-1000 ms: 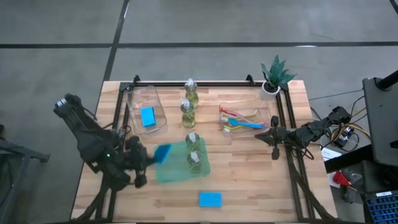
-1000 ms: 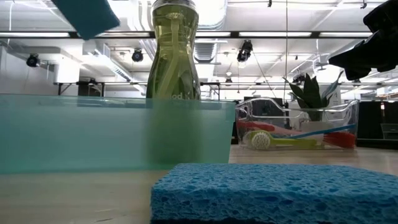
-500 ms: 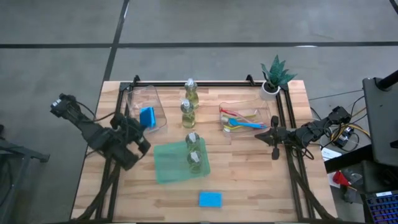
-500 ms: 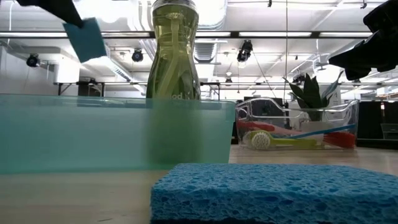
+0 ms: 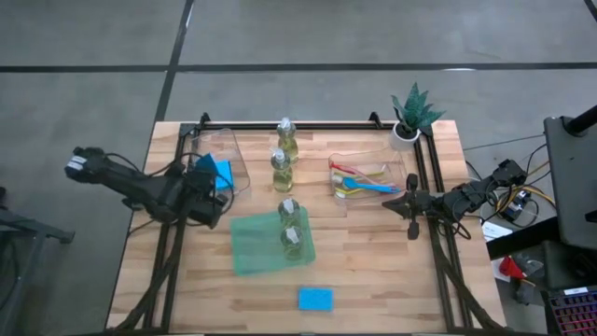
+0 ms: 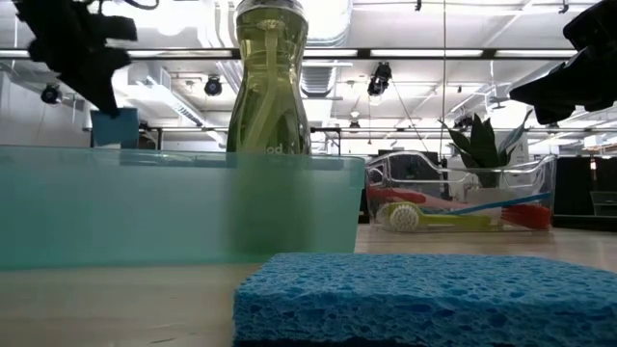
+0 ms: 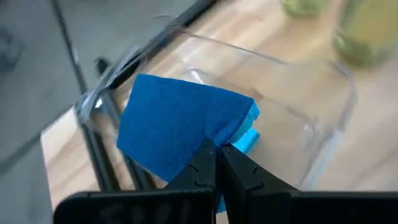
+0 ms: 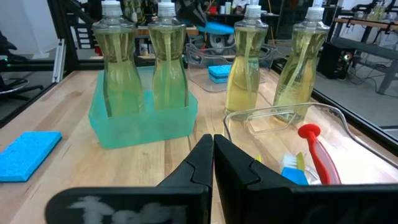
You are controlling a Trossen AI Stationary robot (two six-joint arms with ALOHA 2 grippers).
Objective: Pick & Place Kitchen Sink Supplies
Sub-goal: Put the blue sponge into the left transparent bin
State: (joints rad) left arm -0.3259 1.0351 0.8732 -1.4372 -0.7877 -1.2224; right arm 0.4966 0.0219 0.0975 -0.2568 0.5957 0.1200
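Left gripper [image 5: 213, 177] is over the near edge of the left bin [image 5: 233, 149], at the far left of the worktop [image 5: 373, 271]. Its jaws are closed on a blue sponge [image 7: 180, 124], pinched at one corner; the sponge hangs tilted above the bin's open top. A second sponge [image 7: 247, 142] lies on the bin floor beneath it, partly hidden by the held one.

Right gripper [image 5: 408, 201] is just near of the right bin [image 5: 403, 168], at the right side of the worktop. Its jaws are fully closed and hold nothing.

Right bin contains the brushes: one red [image 8: 316, 152], one blue [image 5: 373, 187] and two yellow [image 6: 453, 221], lying side by side along its length.

Four bottles of yellowish liquid with white caps stand upright down the centre. Two far bottles [image 5: 286, 135] [image 5: 281, 170] stand directly on the worktop between the two bins. Two near bottles [image 5: 288, 213] [image 5: 292, 240] stand in a green tray [image 5: 252, 247], towards its right side.

A third sponge [image 5: 314, 299] lies flat on the worktop at the near edge, to the near right of the tray and apart from it.

A potted plant [image 5: 410, 112] stands at the far right corner, beyond the right bin.
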